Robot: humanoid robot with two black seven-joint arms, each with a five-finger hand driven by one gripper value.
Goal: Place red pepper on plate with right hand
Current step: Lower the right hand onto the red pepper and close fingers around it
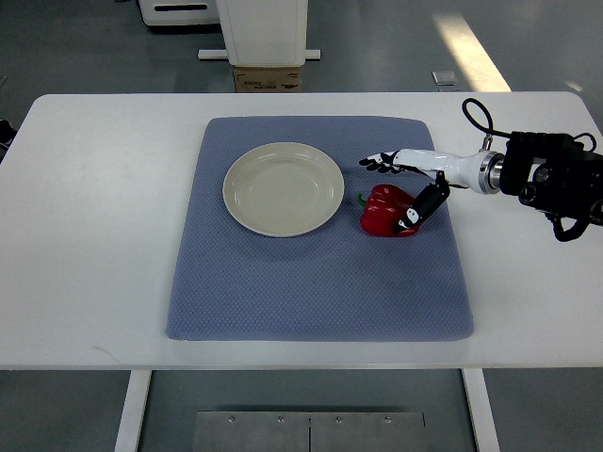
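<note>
Item: red pepper (384, 210), on the blue mat (320, 282) just right of the empty plate (283, 188). My right hand (410, 184) sits spread around it, not yet gripping (thumb touching). Step: grasp. Next I close, lift, carry left.

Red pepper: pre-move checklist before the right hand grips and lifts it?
1. Pepper on the blue mat, right of the plate: ok.
2. Plate holds nothing: ok.
3. Right hand at the pepper, thumb against its right side: ok.
4. Fingers closed on pepper: not ok; they stretch out beyond it.
5. Path from pepper to plate has nothing in it: ok.
6. Left arm out of the way: ok, not in view.
</note>
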